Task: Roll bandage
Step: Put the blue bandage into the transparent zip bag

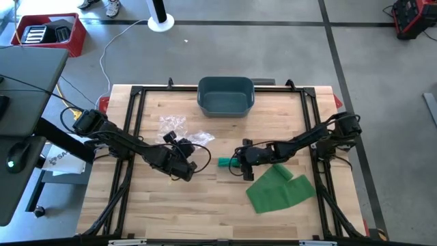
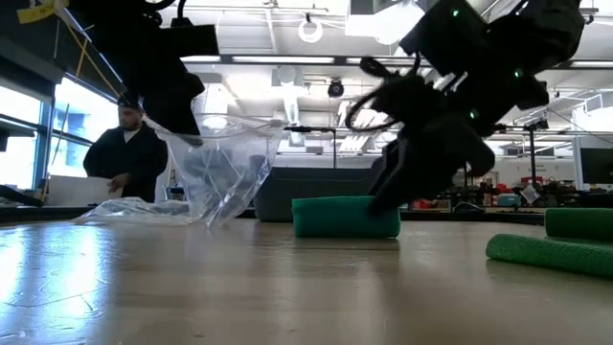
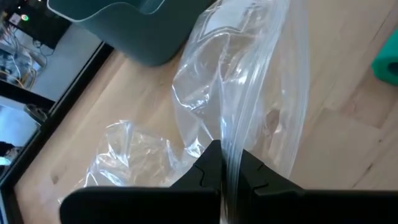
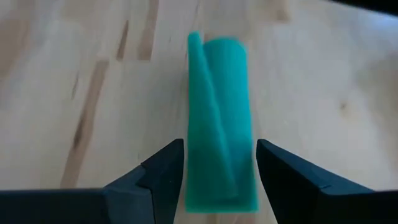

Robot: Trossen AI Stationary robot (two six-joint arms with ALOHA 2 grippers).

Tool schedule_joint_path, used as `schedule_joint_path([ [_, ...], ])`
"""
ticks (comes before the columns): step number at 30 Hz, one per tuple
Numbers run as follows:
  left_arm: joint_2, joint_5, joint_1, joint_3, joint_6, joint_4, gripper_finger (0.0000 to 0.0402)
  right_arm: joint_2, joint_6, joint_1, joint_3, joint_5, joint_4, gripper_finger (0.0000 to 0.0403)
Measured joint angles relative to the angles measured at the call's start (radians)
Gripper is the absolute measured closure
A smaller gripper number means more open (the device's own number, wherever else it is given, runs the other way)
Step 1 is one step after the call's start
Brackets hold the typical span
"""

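At the centre of the high view the bandage (image 1: 224, 162) lies on the bench (image 1: 205, 212), already rolled. The right gripper (image 4: 220, 163) has its fingers spread either side of it. The left gripper (image 3: 226, 171) pinches a clear plastic bag (image 3: 249, 93); bagging the roll probably remains. No writing is readable.

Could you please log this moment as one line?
left gripper: shut on plastic bag | right gripper: open around rolled bandage

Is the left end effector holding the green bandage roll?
No. In the left wrist view the left end effector is shut on the clear plastic bag, not the roll.
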Motion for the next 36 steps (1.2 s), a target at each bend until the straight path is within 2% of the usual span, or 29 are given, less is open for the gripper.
schedule_joint_path([
  [4,0.000,0.010,0.000,0.000,-0.012,0.010,0.0401,0.041,0.020,0.004,0.000,-0.005,0.034,0.0209],
  [7,0.000,0.014,0.000,0.000,-0.017,0.014,0.0401,0.055,0.063,0.004,0.000,-0.005,0.040,0.0231],
  [9,0.000,0.015,0.000,0.000,-0.013,0.026,0.0401,0.055,0.080,0.006,0.000,-0.005,0.044,0.0266],
  [13,0.000,0.019,0.000,0.000,0.034,0.077,0.0401,0.034,0.085,0.032,0.000,0.013,0.046,0.0369],
  [14,0.000,0.019,0.000,0.000,0.049,0.091,0.0401,0.016,0.087,0.045,0.000,0.027,0.046,0.0383],
  [19,0.000,0.019,0.001,0.000,0.114,0.192,0.0401,-0.114,0.107,0.123,0.039,0.160,0.004,0.0377],
  [24,0.000,0.039,0.019,0.000,0.189,0.325,0.0401,-0.185,0.010,0.177,0.180,0.296,-0.114,0.0395],
  [27,0.000,0.041,0.029,-0.001,0.213,0.380,0.0401,-0.170,-0.012,0.161,0.301,0.341,-0.249,0.0392],
  [31,0.000,0.041,0.037,-0.001,0.220,0.425,0.0401,-0.093,-0.009,0.122,0.450,0.351,-0.468,0.0393],
  [36,0.000,0.034,0.040,-0.001,0.216,0.430,0.0401,-0.020,0.044,0.084,0.537,0.323,-0.640,0.0392],
])
